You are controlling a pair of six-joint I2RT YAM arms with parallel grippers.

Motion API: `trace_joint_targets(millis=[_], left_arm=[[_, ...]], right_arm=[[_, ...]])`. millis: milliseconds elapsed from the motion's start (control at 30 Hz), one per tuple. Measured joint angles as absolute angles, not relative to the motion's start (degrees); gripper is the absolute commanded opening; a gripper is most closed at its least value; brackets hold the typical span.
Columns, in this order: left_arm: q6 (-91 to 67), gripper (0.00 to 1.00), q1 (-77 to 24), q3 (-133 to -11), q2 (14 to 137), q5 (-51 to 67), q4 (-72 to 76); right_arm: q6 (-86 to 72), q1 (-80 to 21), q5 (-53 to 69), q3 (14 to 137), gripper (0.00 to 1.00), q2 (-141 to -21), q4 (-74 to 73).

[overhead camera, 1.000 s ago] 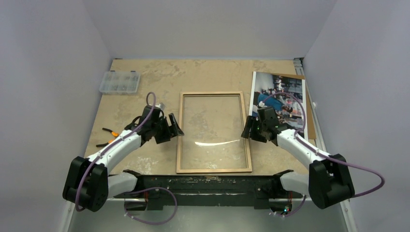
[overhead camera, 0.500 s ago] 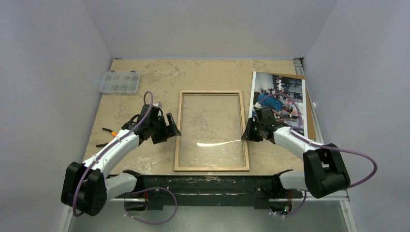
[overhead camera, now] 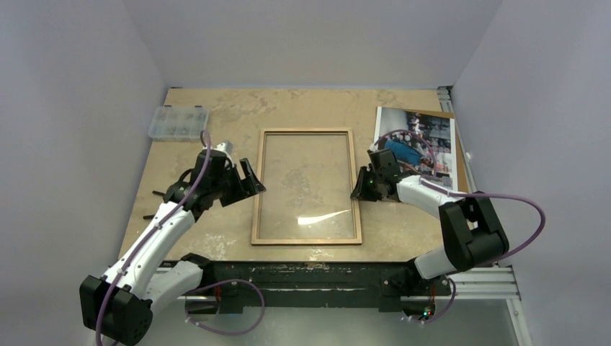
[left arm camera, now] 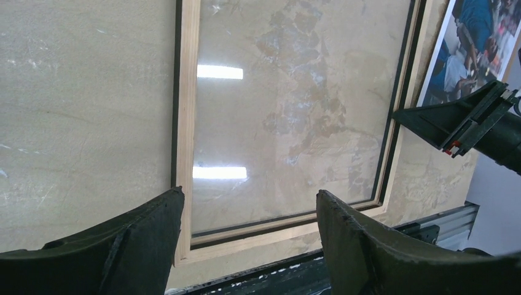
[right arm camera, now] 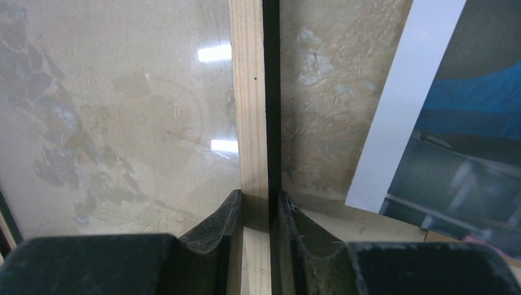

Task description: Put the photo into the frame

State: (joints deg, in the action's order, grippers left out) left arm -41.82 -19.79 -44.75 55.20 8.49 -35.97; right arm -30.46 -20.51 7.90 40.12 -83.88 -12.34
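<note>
The frame [overhead camera: 306, 241] lies flat at the table's middle, tan wood side up, with glass in it. My right gripper [overhead camera: 358, 186] is shut on its right rail; in the right wrist view the fingers [right arm camera: 261, 203] pinch the wooden rail [right arm camera: 249, 92] from both sides. My left gripper [overhead camera: 252, 184] stands open just left of the frame's left rail [left arm camera: 187, 92], its fingers [left arm camera: 250, 196] wide apart and holding nothing. The photo [overhead camera: 425, 137], a bluish street print, lies face up at the right back, and its white edge [right arm camera: 393, 123] sits right of the held rail.
A brown backing board [overhead camera: 461, 191] lies under the photo by the right wall. A clear plastic parts box [overhead camera: 178, 122] sits at the back left. Pliers with orange handles [overhead camera: 162, 198] lie partly under the left arm. A black mounting rail [overhead camera: 310, 274] runs along the near edge.
The right gripper has shut on the frame's right rail. The frame has slid left and away from the near edge. The right arm has moved with it.
</note>
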Motion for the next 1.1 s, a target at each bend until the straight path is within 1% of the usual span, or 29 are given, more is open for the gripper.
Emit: trace_joint_targets(millis=[200, 367, 400, 567, 600, 667, 833, 967, 1100], left_arm=[[-41.1, 0.77, -19.8, -44.9, 55.0, 8.1, -37.8], [-40.9, 0.78, -19.8, -44.9, 53.2, 8.3, -38.1], [-40.8, 0.79, -19.8, -44.9, 52.7, 8.6, -37.8], [-41.2, 0.85, -19.9, -44.7, 51.6, 12.2, -33.4], [-41.5, 0.95, -20.0, -44.5, 51.6, 13.2, -31.7], [-42.4, 0.99, -20.7, -44.1, 52.2, 14.3, -29.3], [-43.9, 0.99, -27.9, -46.3, 59.1, 13.5, -27.3], [-44.1, 0.99, -35.0, -53.6, 67.9, 10.9, -27.9], [-44.7, 1.0, -39.7, -59.1, 73.7, 9.1, -27.0]], right_arm=[[-30.3, -20.7, 8.5, 41.7, 0.64, -84.7, -12.4], [-29.9, -20.9, 8.5, 41.8, 0.95, -79.6, -14.3], [-29.8, -20.9, 8.4, 41.8, 0.98, -77.8, -15.0], [-28.5, -18.1, 6.4, 42.8, 0.99, -71.4, -17.6], [-28.0, -16.5, 5.7, 43.5, 0.99, -71.2, -18.2], [-27.2, -13.3, 4.3, 45.2, 0.99, -72.1, -19.3], [-25.5, -7.4, 0.1, 51.7, 0.99, -81.1, -22.1], [-25.4, -6.8, -0.8, 54.6, 0.99, -88.8, -23.3], [-25.5, -6.8, -0.2, 54.5, 0.99, -91.9, -24.1]])
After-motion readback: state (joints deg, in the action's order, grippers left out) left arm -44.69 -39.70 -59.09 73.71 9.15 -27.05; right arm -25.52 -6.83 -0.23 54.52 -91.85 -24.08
